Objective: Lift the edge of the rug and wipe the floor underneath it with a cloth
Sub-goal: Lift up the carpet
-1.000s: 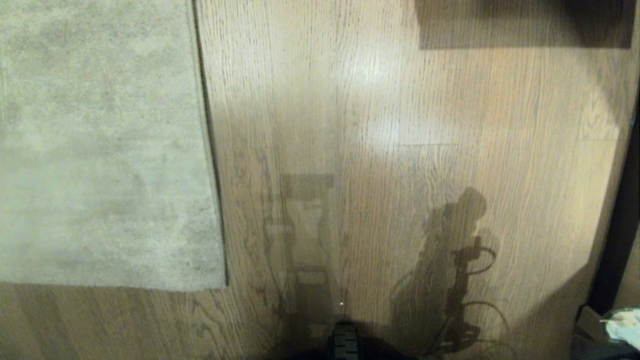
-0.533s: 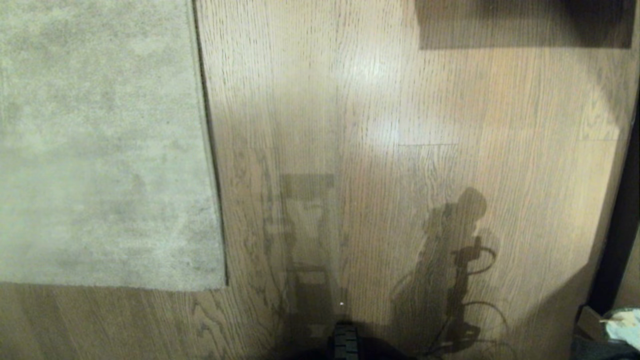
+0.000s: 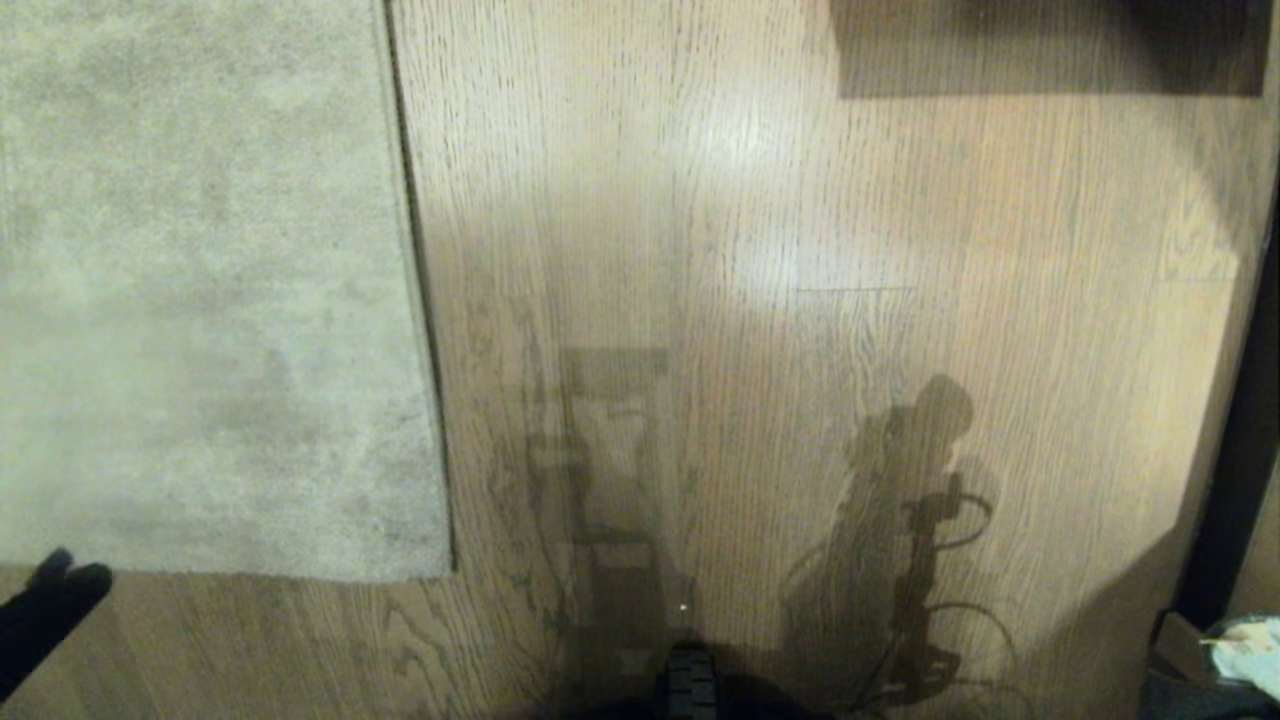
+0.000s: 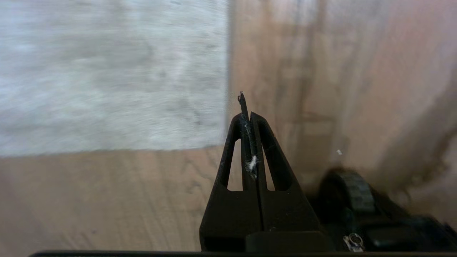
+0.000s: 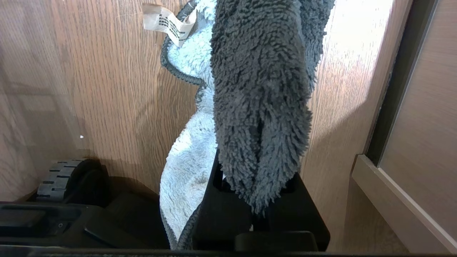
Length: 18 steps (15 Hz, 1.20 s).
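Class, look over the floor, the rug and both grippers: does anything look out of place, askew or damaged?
Nothing is spilled or damaged. The rug edge lies flat on the floor. One small oddity: white lint clings between the fingers of the shut left gripper. The cloth drapes over the right gripper, which is shut on it.

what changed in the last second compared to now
The left gripper has come into the head view at the lower left, fingers shut and empty, near the rug edge. The rug still lies flat on the floor; the right gripper still holds the cloth.
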### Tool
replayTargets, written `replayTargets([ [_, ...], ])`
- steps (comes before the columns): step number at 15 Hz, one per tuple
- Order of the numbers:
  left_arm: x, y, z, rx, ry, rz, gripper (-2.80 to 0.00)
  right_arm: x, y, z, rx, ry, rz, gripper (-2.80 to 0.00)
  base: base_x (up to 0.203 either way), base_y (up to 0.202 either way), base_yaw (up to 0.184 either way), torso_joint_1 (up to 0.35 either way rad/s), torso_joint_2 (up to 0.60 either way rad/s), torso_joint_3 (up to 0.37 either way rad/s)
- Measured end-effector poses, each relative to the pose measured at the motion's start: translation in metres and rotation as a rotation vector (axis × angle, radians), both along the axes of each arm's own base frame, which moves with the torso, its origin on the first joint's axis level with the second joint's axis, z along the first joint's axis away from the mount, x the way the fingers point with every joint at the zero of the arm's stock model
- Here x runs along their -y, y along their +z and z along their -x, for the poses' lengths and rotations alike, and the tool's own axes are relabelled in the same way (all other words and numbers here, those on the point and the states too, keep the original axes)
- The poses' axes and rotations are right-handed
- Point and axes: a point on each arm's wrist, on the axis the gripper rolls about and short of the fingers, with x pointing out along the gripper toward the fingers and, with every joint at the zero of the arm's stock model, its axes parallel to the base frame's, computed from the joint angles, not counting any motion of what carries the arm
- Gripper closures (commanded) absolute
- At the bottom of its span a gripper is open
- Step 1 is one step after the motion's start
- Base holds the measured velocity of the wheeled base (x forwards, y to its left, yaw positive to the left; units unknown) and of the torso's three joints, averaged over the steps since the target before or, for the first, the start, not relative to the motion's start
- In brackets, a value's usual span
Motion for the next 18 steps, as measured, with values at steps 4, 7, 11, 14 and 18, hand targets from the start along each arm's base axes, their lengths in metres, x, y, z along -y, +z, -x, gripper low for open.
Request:
replayTargets([
  [4,0.018,0.001,-0.058,-0.088,-0.090,-0.068,0.00,0.000,0.000,0.000,0.000,0.000,0.000,0.00,0.000,0.000,0.000,0.000,0.00,0.000],
  [7,0.040,-0.009,-0.099,-0.143,-0.171,-0.107,0.00,0.000,0.000,0.000,0.000,0.000,0.000,0.00,0.000,0.000,0.000,0.000,0.00,0.000],
  [11,0.068,-0.027,-0.136,-0.212,-0.231,-0.159,-2.80,0.000,0.000,0.000,0.000,0.000,0.000,0.00,0.000,0.000,0.000,0.000,0.00,0.000],
  [14,0.071,-0.040,-0.151,-0.260,-0.217,-0.250,-2.80,0.000,0.000,0.000,0.000,0.000,0.000,0.00,0.000,0.000,0.000,0.000,0.00,0.000],
  [18,0.069,-0.053,-0.161,-0.316,-0.121,-0.329,-2.80,0.000,0.000,0.000,0.000,0.000,0.001,0.00,0.000,0.000,0.000,0.000,0.00,0.000],
])
